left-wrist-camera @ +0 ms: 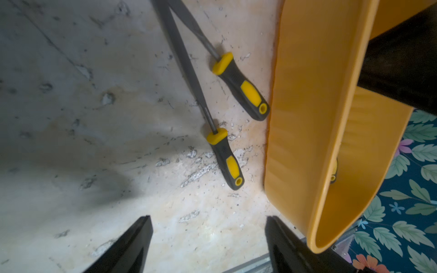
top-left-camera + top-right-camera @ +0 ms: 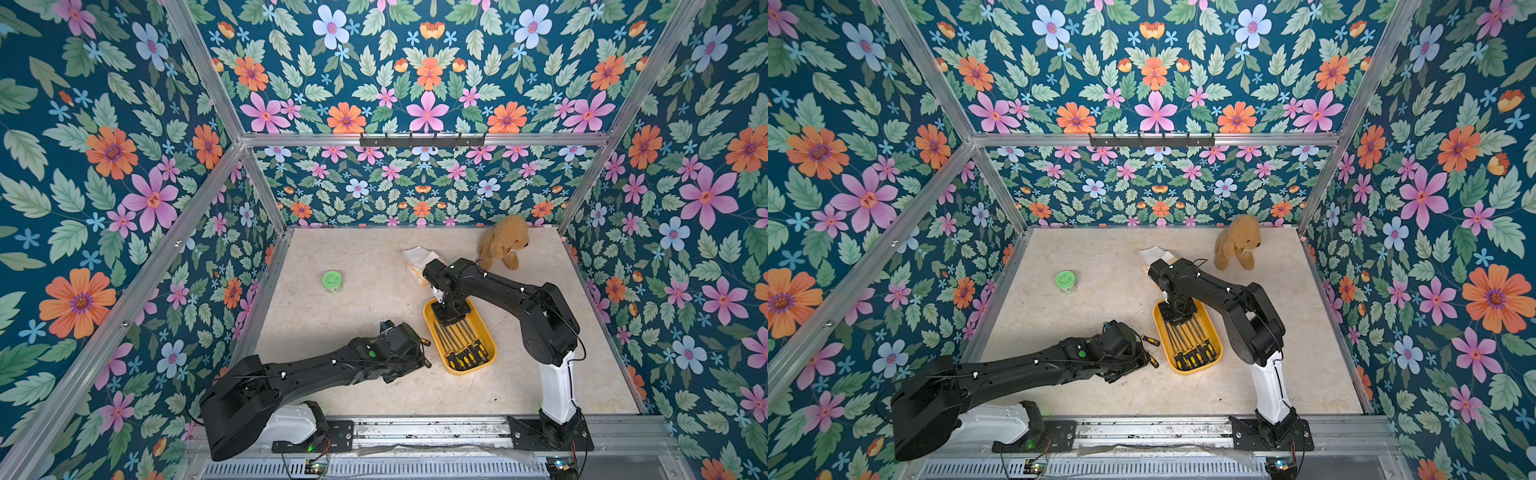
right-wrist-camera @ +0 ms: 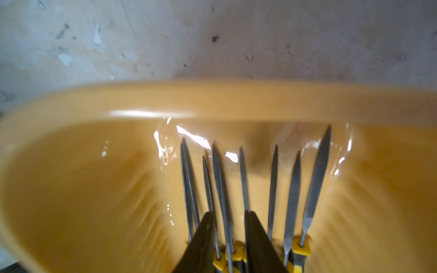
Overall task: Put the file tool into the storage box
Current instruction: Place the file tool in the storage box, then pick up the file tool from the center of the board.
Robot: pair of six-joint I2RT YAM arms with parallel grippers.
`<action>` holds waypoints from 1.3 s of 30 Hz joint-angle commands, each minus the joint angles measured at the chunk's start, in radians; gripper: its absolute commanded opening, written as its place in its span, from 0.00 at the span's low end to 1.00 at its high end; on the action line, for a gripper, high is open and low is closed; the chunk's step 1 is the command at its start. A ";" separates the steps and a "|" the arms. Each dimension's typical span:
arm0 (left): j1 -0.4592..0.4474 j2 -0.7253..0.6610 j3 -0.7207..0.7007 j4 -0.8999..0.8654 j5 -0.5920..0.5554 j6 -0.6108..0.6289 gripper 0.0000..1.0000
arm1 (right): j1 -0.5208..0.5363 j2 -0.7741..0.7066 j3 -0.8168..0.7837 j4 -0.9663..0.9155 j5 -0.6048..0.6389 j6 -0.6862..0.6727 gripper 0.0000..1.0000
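Storage box (image 2: 488,332), shallow yellow-orange tray with rounded corners and no lid, lay at a slant on the counter (image 2: 353,382) between the two arms. Inside it, stored files (image 2: 461,345) lay side by side, black-and-yellow handles at the end nearer the robot bases, grey blades tapering toward the far end.

Two more files lay outside, on the counter along the box's left wall. First file (image 1: 241,87) had its handle butt almost against the wall. Second file (image 1: 225,158) lay just beside it, a little farther from the wall. Their blades ran away from the box and converged toward the tips. Both had a yellow collar, a yellow grip patch and a yellow-ringed hole at the butt. The counter around the handles was scuffed and flaked.

Left gripper (image 1: 208,217) hung over bare counter short of the two handles, jaws wide, nothing between them. In both top views the left wrist covered most of these files, with only handle ends showing.

Right gripper (image 3: 229,212) stood down inside the far end of the box, over the blades. Its jaws were parted narrowly; one blade passed under the gap, and no pinch on it showed.

Farther off: a green-lidded jar (image 2: 332,281) well to the left, a tan plush dog (image 2: 503,243) by the back wall, and a white-and-yellow packet (image 2: 415,255) partly hidden behind the right arm.
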 commanded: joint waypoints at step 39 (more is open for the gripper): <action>0.036 0.108 0.123 -0.295 0.070 0.060 0.04 | -0.041 -0.164 -0.041 0.062 -0.056 0.029 0.31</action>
